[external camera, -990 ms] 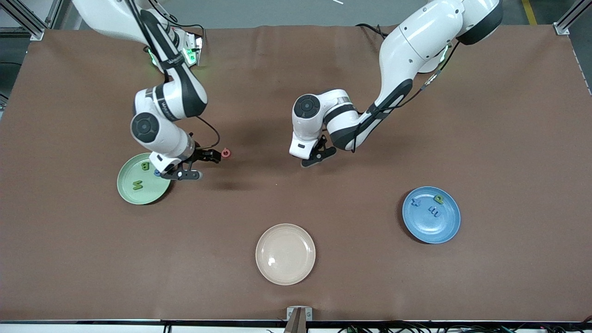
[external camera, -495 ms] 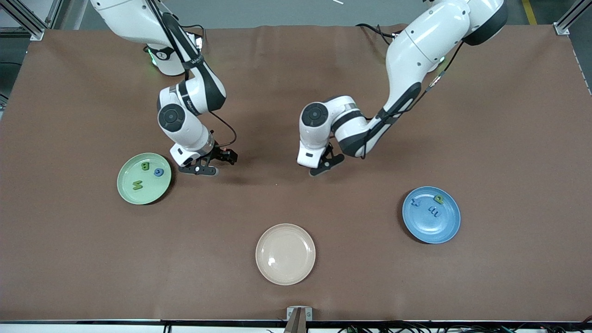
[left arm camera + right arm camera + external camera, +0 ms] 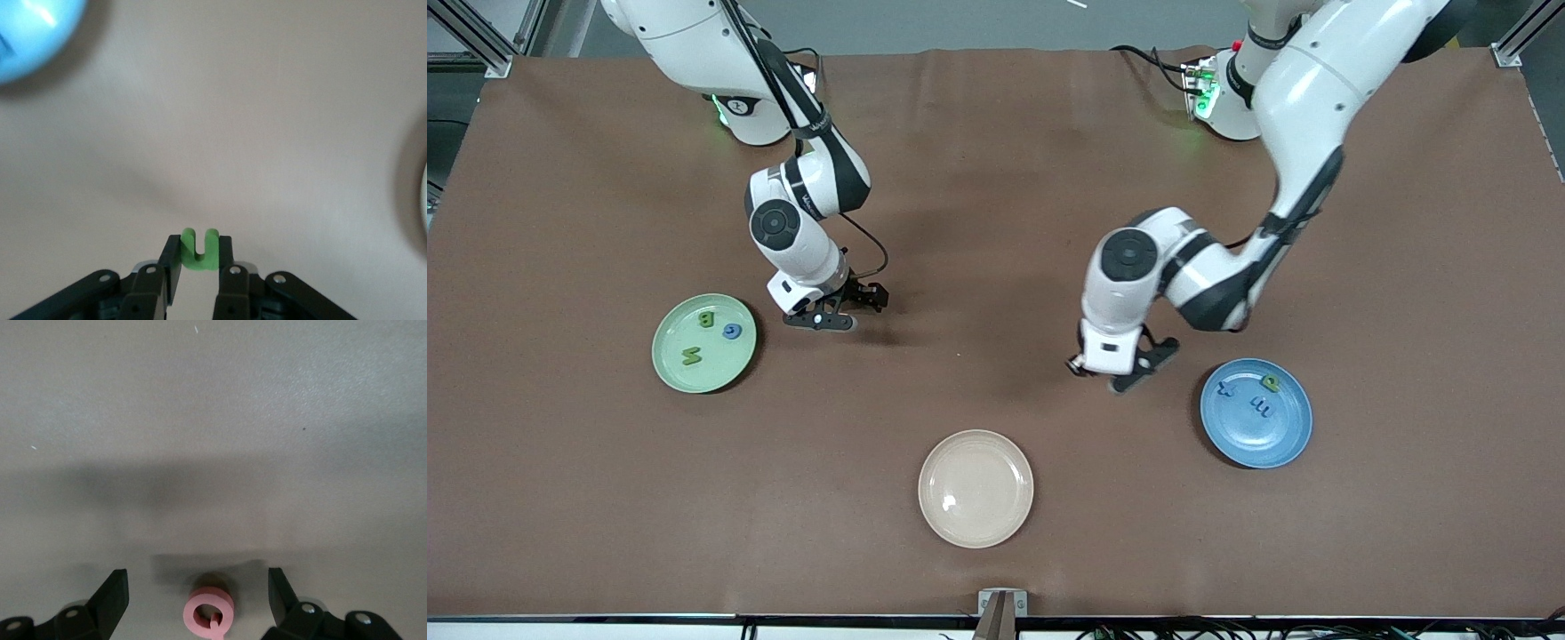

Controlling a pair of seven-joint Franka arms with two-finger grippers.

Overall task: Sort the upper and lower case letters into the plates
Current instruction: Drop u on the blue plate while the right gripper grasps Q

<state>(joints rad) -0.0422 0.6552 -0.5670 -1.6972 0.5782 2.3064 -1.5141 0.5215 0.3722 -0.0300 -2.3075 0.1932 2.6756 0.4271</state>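
The left claw pinches a green letter up over the surface, near the blue plate. The right claw is spread wide around a pink Q near the green plate.

the front camera is looking steeply down from high across the bench, facing both robot bases and taking in the whole brown surface. the left wrist camera is looking close past the left gripper at the bench, catching the blue plate rim, which the front view is also showing. the right wrist camera is looking close past the right gripper at a pink Q on the bench.
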